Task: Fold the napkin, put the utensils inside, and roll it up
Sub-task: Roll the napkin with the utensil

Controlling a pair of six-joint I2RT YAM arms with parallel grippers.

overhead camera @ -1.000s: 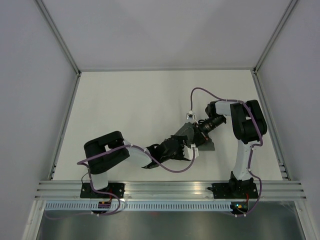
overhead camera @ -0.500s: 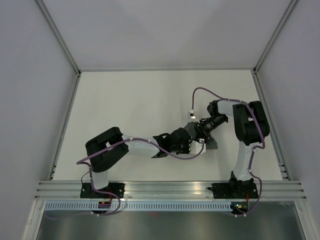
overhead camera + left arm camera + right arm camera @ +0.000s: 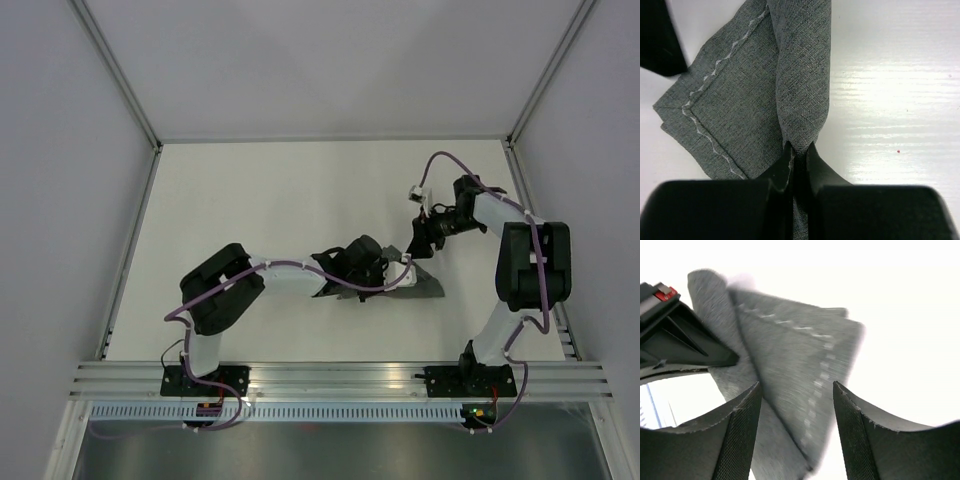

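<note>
My left tool point(image 3: 800, 148) is pinched tight on a raised ridge of the dark grey napkin point(image 3: 730, 115), its two fingers pressed together with only cloth between them. I judge that I hold it there to pin the fold, so the layers do not slide apart. The napkin sits on the white table point(image 3: 890, 75), right of its middle and between my two arms. It is doubled over, with its pale stitched edge point(image 3: 705, 77) showing on the flat layer beside the ridge. My right tool point(image 3: 796, 385) hangs over the cloth's far side with its fingers apart and nothing in them, free, as I read it, to take a corner next. I see no utensil in any view; the cloth may hide it, or it is not yet placed.
</note>
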